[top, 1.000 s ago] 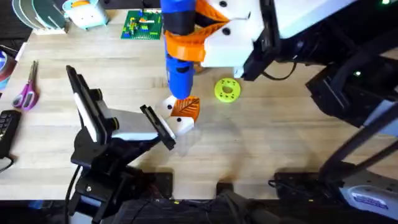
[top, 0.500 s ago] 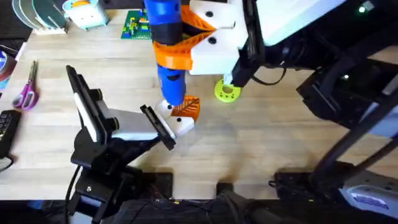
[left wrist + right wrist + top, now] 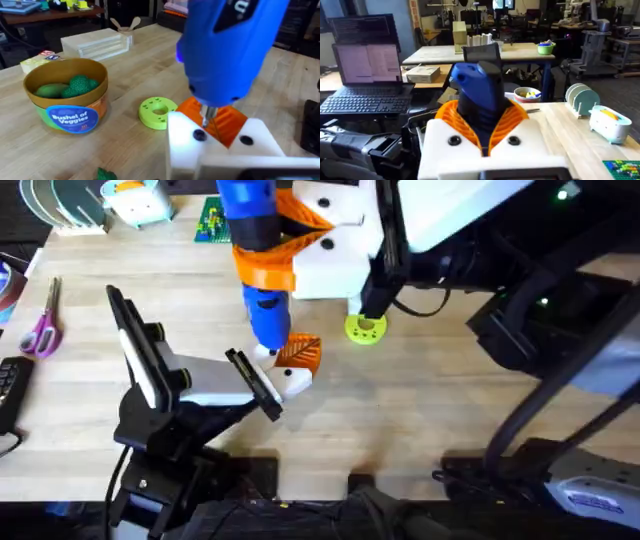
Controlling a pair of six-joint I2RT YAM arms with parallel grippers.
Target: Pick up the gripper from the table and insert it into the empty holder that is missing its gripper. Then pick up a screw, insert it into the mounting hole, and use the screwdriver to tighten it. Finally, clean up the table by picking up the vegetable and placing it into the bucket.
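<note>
The screwdriver (image 3: 258, 260), clamped in the right gripper (image 3: 285, 255), stands tip-down on the holder (image 3: 220, 145) bearing the orange gripper (image 3: 298, 355), apparently at its screw. The left gripper's (image 3: 255, 385) fingers grip that holder. A tilted bit could slip off.

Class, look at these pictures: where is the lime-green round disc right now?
In the overhead view the lime-green disc lies flat on the table, right of centre, just right of the orange gripper. In the left wrist view it sits between the bucket and the white holder.
</note>
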